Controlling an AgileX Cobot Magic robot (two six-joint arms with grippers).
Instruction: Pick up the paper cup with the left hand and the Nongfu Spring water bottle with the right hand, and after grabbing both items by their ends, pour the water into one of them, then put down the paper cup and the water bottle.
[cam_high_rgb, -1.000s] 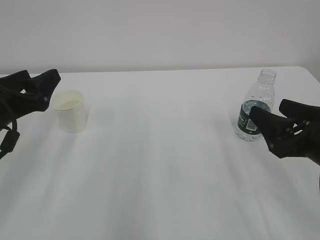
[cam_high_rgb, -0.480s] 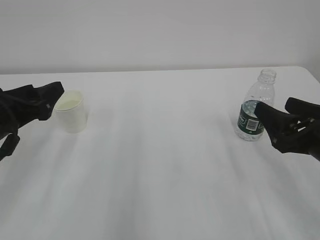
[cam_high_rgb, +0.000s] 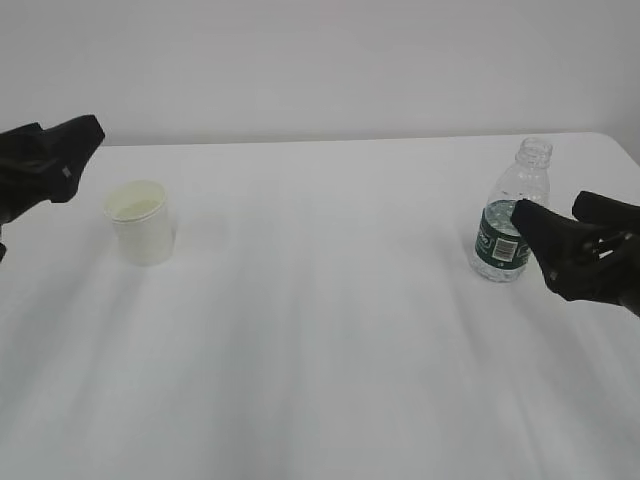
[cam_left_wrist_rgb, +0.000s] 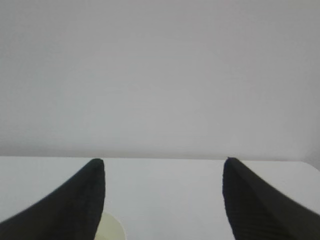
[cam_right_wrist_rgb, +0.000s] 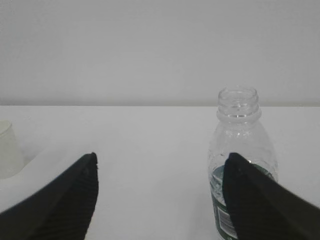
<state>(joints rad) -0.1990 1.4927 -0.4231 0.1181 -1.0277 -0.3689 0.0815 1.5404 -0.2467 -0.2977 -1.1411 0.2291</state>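
exterior view gives me the count: one paper cup (cam_high_rgb: 140, 221), one nongfu spring water bottle (cam_high_rgb: 511, 221), two grippers, one white table (cam_high_rgb: 320, 350). the cup stands upright on the left part of the table, the bottle upright and capless near the right edge. my left hand (cam_high_rgb: 55, 160) hangs up and to the left of the cup, apart from it, jaws spread wide and holding nothing; in my left wrist view only a slice of the cup's rim shows low between my fingers (cam_left_wrist_rgb: 75, 210). my right hand (cam_high_rgb: 575, 245) sits just beside the bottle on its right, jaws wide apart, nothing gripped. between cup and bottle the tabletop runs broad and bare, as does the near side.
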